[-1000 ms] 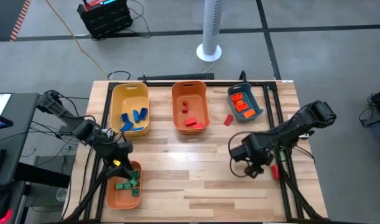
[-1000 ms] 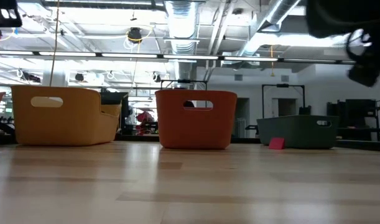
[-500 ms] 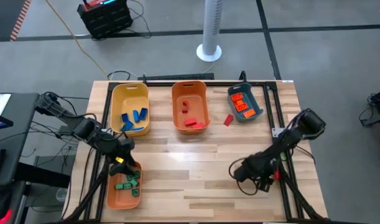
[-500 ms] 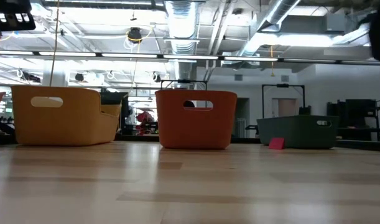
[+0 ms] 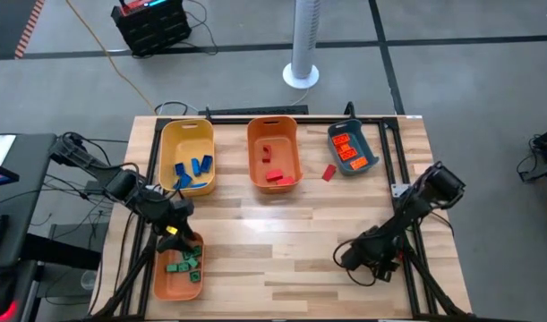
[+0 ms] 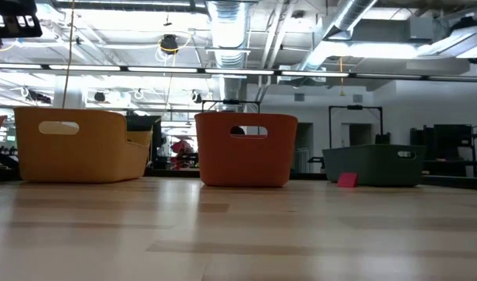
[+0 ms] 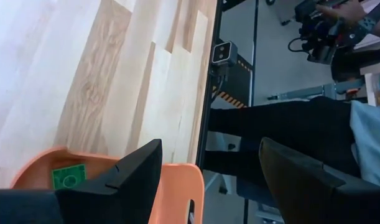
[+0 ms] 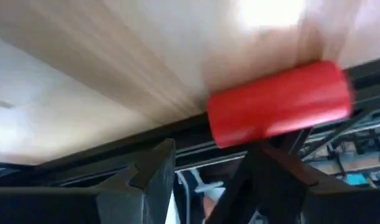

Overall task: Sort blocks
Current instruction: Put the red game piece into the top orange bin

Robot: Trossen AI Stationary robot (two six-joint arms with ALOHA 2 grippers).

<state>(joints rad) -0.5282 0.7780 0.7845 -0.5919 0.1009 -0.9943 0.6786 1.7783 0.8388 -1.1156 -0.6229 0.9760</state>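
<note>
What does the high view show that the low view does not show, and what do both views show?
Only the high view shows the two arms: the left gripper over the near orange bin with green blocks, and the right gripper low near the table's right edge. It also shows the blue blocks in the yellow bin.

Only the low view shows the room behind the table, with ceiling pipes.

Both show the yellow bin, the middle orange bin, the teal bin and the loose red block beside it.
</note>
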